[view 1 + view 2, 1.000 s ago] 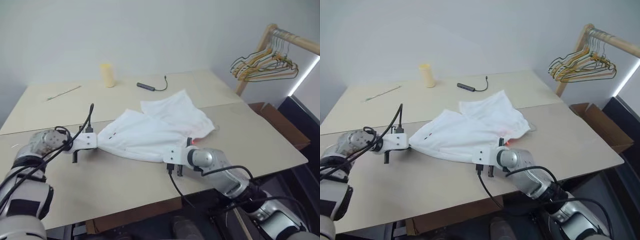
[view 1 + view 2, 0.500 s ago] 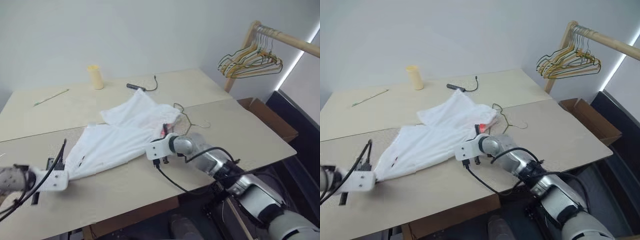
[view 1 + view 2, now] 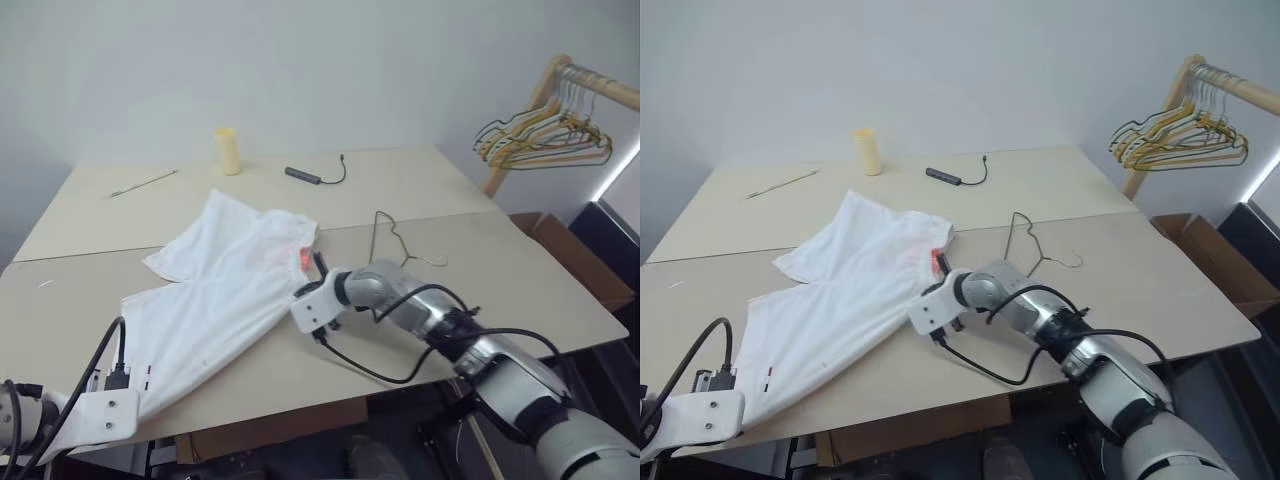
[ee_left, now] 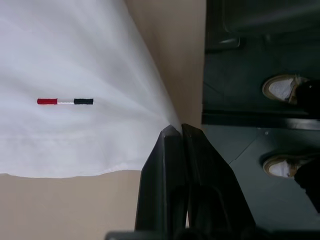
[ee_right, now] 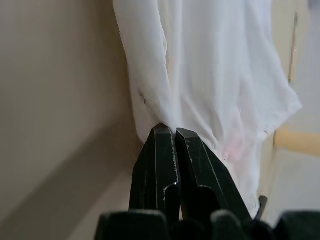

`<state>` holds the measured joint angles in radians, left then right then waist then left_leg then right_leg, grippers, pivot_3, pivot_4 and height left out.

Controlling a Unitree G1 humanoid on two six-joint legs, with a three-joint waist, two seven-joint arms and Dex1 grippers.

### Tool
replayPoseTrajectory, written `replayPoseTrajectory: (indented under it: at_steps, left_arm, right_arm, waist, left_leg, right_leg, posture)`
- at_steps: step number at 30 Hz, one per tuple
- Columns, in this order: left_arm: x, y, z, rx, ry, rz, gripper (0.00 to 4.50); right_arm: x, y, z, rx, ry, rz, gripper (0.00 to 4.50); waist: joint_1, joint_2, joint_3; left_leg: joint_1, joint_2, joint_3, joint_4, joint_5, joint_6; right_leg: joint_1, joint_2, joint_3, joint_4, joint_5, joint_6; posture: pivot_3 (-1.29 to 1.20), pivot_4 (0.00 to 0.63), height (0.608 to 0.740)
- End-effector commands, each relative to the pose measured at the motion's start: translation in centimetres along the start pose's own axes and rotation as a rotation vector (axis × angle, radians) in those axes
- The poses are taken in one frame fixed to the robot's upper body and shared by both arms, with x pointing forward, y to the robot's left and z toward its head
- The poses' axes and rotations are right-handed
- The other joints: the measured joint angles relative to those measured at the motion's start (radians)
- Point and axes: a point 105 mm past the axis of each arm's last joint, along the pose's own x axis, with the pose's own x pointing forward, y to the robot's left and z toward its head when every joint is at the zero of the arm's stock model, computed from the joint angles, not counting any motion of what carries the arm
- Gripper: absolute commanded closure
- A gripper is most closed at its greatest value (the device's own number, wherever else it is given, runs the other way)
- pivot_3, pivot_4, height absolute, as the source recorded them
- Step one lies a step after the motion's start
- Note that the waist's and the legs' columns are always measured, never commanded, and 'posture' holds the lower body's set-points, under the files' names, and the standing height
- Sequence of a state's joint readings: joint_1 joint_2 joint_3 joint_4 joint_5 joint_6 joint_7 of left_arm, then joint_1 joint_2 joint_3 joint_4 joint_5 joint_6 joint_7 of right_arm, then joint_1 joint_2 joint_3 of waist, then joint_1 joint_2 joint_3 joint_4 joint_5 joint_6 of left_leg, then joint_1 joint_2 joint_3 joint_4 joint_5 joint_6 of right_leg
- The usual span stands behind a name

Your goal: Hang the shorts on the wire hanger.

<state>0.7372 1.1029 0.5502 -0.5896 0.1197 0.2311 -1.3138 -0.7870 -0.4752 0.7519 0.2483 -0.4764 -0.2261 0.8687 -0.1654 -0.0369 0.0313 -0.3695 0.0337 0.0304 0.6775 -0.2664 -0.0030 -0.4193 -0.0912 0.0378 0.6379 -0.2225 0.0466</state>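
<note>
- the shorts (image 3: 215,290) lie spread on the table (image 3: 520,280), stretched between both grippers.
- left gripper (image 4: 176,131) is clamped on a corner of the fabric at the table's near edge.
- right gripper (image 5: 167,132) pinches the shorts' right-hand edge.
- the wire hanger (image 3: 392,238) lies bare on the table, just beyond the right gripper.

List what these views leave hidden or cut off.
- Wire hanger: its lower part is hidden behind the right arm in the head views.
- Left gripper: its jaws, shut on the shorts, sit under its white mount in the head views; the wrist view shows them.
- Right gripper: how much fabric its shut jaws pinch is hidden between them.
- Rack: cut off by the picture's right edge.
- Shoes under the table: wearer cut off, left wrist view.
</note>
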Motion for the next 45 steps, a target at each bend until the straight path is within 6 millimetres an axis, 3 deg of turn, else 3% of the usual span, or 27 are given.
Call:
replayPoseTrajectory:
  at_steps: [1, 12, 18, 19, 20, 22, 24, 29, 33, 36, 39, 43, 45]
  left_arm:
    - [-0.5, 0.3, 0.2, 0.025, 0.011, -0.026, 4.45]
    - [-2.5, 0.2, 1.8, 0.107, -0.095, -0.16, 4.45]
    - [-3.0, 0.0, 1.6, 0.113, -0.092, -0.185, 4.45]
    - [-3.0, 0.0, 1.6, 0.107, -0.1, -0.189, 4.04]
    - [-3.0, -0.1, 1.5, 0.107, -0.102, -0.197, 3.8]
    - [-3.0, -0.1, 1.5, 0.114, -0.105, -0.201, 3.27]
    - [-3.2, 0.3, 1.1, 0.113, -0.094, -0.189, 2.65]
    - [-4.7, 1.9, 0.7, 0.084, -0.125, -0.131, 1.14]
    - [-5.6, 5.4, 1.5, 0.089, -0.213, 0.085, 0.0]
    - [-5.4, 7.5, 3.0, 0.109, -0.299, 0.202, 0.0]
    - [-4.3, 9.6, 4.4, 0.124, -0.34, 0.297, 0.0]
    - [-2.7, 10.0, 5.6, 0.132, -0.361, 0.266, 0.0]
    - [-1.9, 10.3, 6.4, 0.137, -0.395, 0.245, 0.0]
  right_arm:
    - [-2.7, 1.3, 0.1, -0.016, -0.033, 0.103, 4.5]
    - [-3.6, 3.7, 0.4, 0.037, -0.075, 0.212, 4.5]
    - [-4.3, 4.3, 0.8, 0.039, -0.115, 0.214, 4.5]
    - [-4.3, 4.3, 0.9, 0.034, -0.119, 0.207, 4.5]
    - [-4.4, 4.4, 1.0, 0.049, -0.126, 0.223, 4.07]
    - [-4.7, 4.5, 1.3, 0.061, -0.149, 0.232, 3.71]
    - [-5.1, 4.3, 1.5, 0.077, -0.166, 0.225, 3.07]
    - [-7.4, 3.5, 1.5, 0.183, -0.201, 0.18, 1.39]
    - [-8.4, -0.7, -0.9, 0.49, -0.132, -0.14, 0.04]
    - [-8.9, -1.8, -3.1, 0.687, -0.064, -0.283, 0.04]
    - [-7.8, -2.3, -6.9, 0.93, 0.101, -0.453, 0.04]
    - [-5.5, -1.3, -9.0, 1.138, 0.173, -0.524, 0.04]
    - [-4.4, -0.5, -10.1, 1.156, 0.242, -0.553, 0.04]
  waist:
    - [0.001, 0.0, 0.0]
    - [-0.03, -0.001, -0.001]
    - [-0.038, -0.001, -0.001]
    - [-0.04, -0.001, -0.001]
    - [-0.041, -0.001, -0.001]
    - [-0.041, -0.001, -0.001]
    - [-0.041, -0.001, -0.001]
    - [-0.04, -0.002, -0.001]
    - [-0.039, -0.002, -0.001]
    - [-0.04, -0.002, -0.001]
    - [-0.041, -0.004, -0.002]
    - [-0.055, -0.004, -0.002]
    - [-0.067, -0.003, -0.002]
  left_leg:
    - [0.0, 0.0, 0.001, 0.0, 0.0, 0.0]
    - [0.001, 0.002, 0.007, 0.0, 0.0, 0.0]
    - [0.001, 0.002, 0.008, 0.0, 0.0, 0.0]
    - [0.001, 0.002, 0.008, 0.0, 0.0, 0.0]
    - [0.001, 0.002, 0.008, 0.0, 0.0, 0.0]
    - [0.001, 0.002, 0.008, 0.001, 0.0, 0.0]
    - [0.001, 0.002, 0.008, 0.0, 0.0, 0.0]
    - [0.001, 0.002, 0.007, 0.0, 0.0, 0.0]
    - [0.001, 0.002, 0.007, 0.001, 0.0, 0.0]
    - [0.001, 0.002, 0.007, 0.001, 0.0, 0.0]
    - [0.001, 0.001, 0.007, 0.001, 0.0, 0.0]
    - [-0.001, 0.001, 0.007, 0.001, 0.0, 0.0]
    - [-0.001, 0.001, 0.006, 0.0, -0.001, 0.0]
  right_leg:
    - [0.0, 0.0, 0.0, 0.0, 0.0, 0.0]
    - [-0.001, 0.003, 0.001, 0.002, -0.002, -0.002]
    - [0.0, 0.002, 0.001, 0.002, -0.002, -0.002]
    - [0.0, 0.002, 0.001, 0.002, -0.002, -0.002]
    - [0.0, 0.002, 0.001, 0.002, -0.002, -0.002]
    - [0.0, 0.002, 0.001, 0.002, -0.002, -0.002]
    - [0.0, 0.002, 0.001, 0.002, -0.002, -0.002]
    - [0.0, 0.002, 0.001, 0.002, -0.002, -0.002]
    - [0.0, 0.002, 0.0, 0.003, -0.003, -0.001]
    - [0.0, 0.002, 0.0, 0.004, -0.002, -0.002]
    - [0.0, 0.002, 0.001, 0.004, -0.002, -0.002]
    - [-0.003, 0.002, 0.002, 0.004, -0.001, -0.003]
    - [-0.002, 0.002, 0.002, 0.004, -0.001, -0.002]
  posture:
    - [-0.11, 0.0, 0.74]
    - [-0.14, 0.0, 0.74]
    - [-0.14, 0.0, 0.74]
    - [-0.14, 0.0, 0.74]
    - [-0.14, 0.0, 0.74]
    - [-0.15, 0.0, 0.74]
    - [-0.15, 0.0, 0.74]
    - [-0.15, 0.0, 0.74]
    - [-0.16, 0.0, 0.74]
    - [-0.17, 0.0, 0.74]
    - [-0.18, 0.0, 0.74]
    - [-0.19, 0.0, 0.74]
    - [-0.19, 0.0, 0.74]
